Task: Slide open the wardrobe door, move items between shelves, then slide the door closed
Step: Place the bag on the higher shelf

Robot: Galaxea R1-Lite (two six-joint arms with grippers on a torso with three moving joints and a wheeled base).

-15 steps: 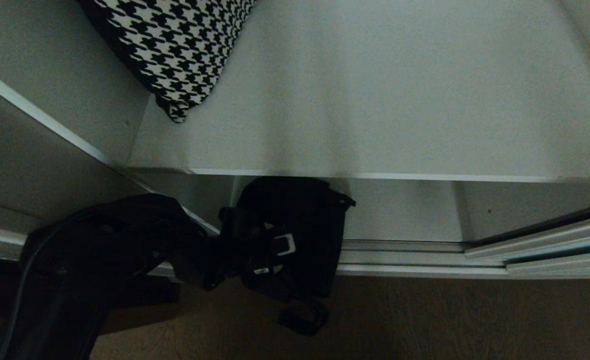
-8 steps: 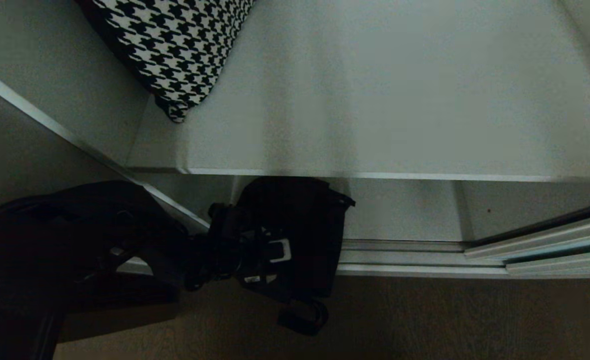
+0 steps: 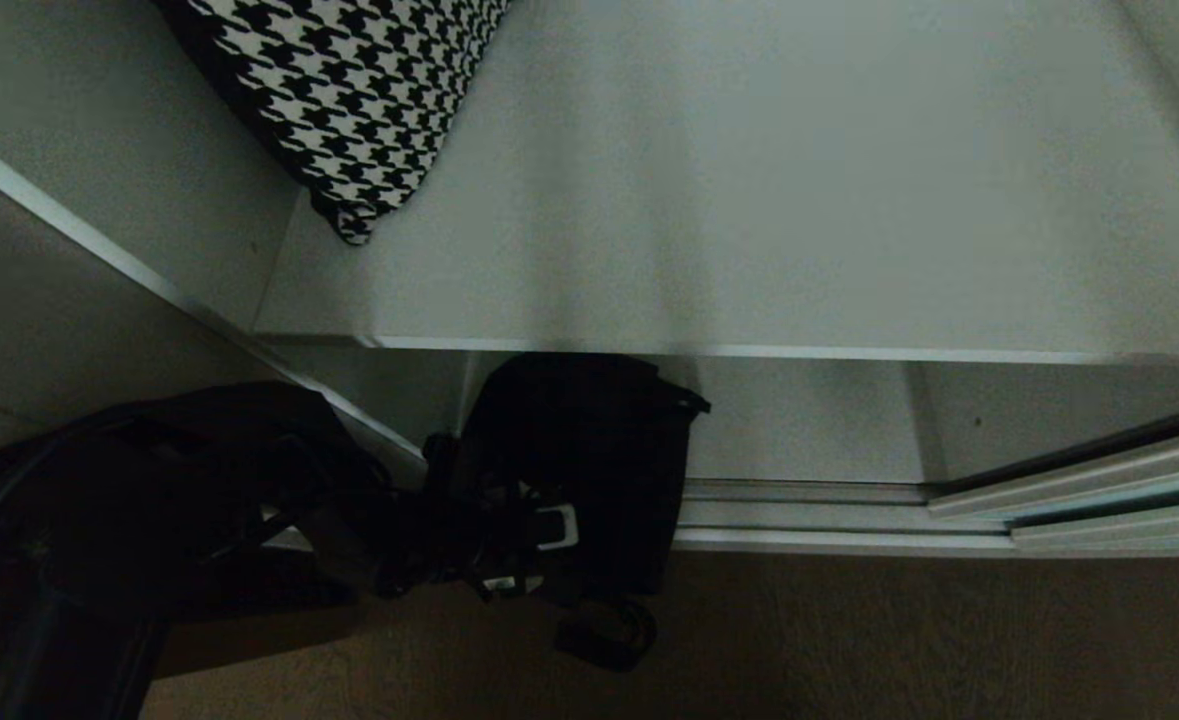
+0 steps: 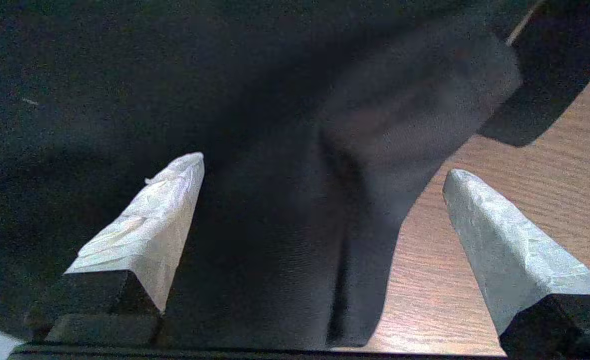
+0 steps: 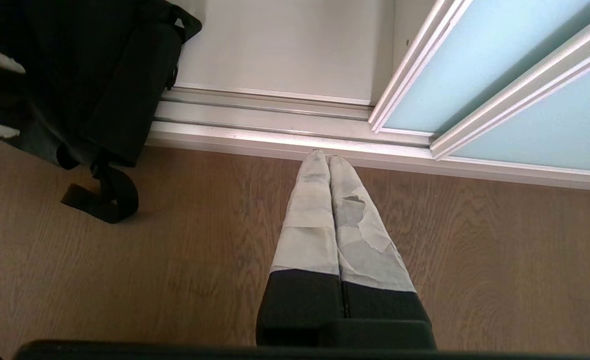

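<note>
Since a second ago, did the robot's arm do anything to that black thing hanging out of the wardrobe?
Not much. The left claw slid slightly leftward across the head view, its fingers wide open around the black bag without gripping it. The bag, its dangling strap, the houndstooth cushion, the shelf and the sliding door stayed put. The right claw hangs shut over the floor.
</note>
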